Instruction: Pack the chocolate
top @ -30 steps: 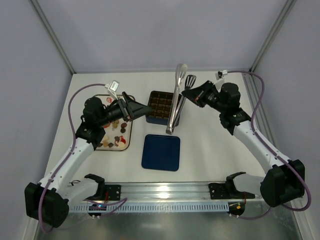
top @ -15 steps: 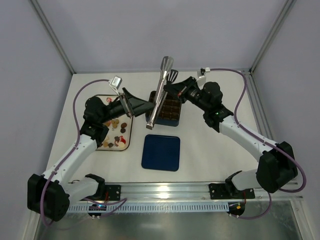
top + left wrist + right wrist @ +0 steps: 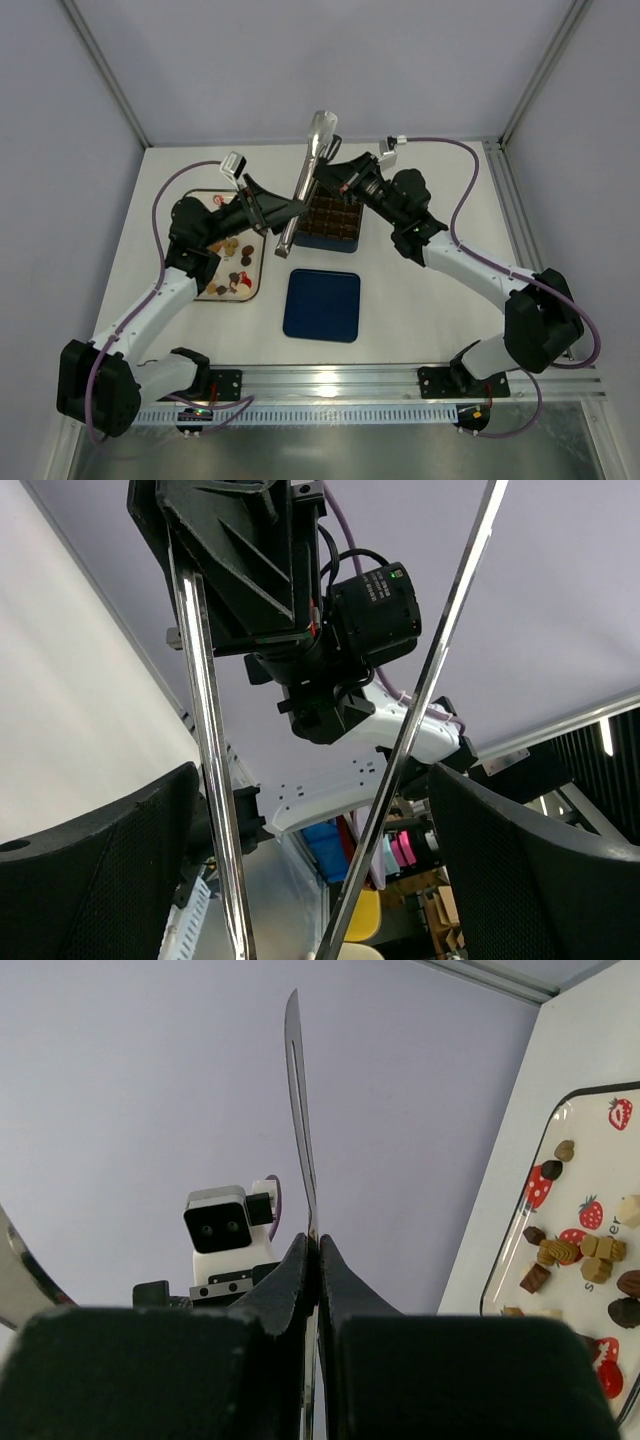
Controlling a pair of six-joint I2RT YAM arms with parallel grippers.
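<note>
Tongs are what has moved. Over the last second we see the right arm carry them from the right side of the box across to its left edge. The left arm has lifted a little higher to meet them.

The right gripper is clenched on one blade of the tongs, and its wrist view shows the fingers pressed flat together around the thin steel. The left gripper is released, with its fingers spread wide. In its wrist view both blades run up between those fingers, but we cannot tell whether either blade touches a finger yet.

We read this as a handover about to happen, with the tool passing to the arm that sits nearer the sweets.

The chocolate lies on the tray at the left, apart from the box, and we make out no piece in the part of the grid that shows. The lid lies flat just in front of the box. We judge that packing proper has not begun. The left fingers must first close on the tongs before the right ones let go, or the tool may drop onto the box.
</note>
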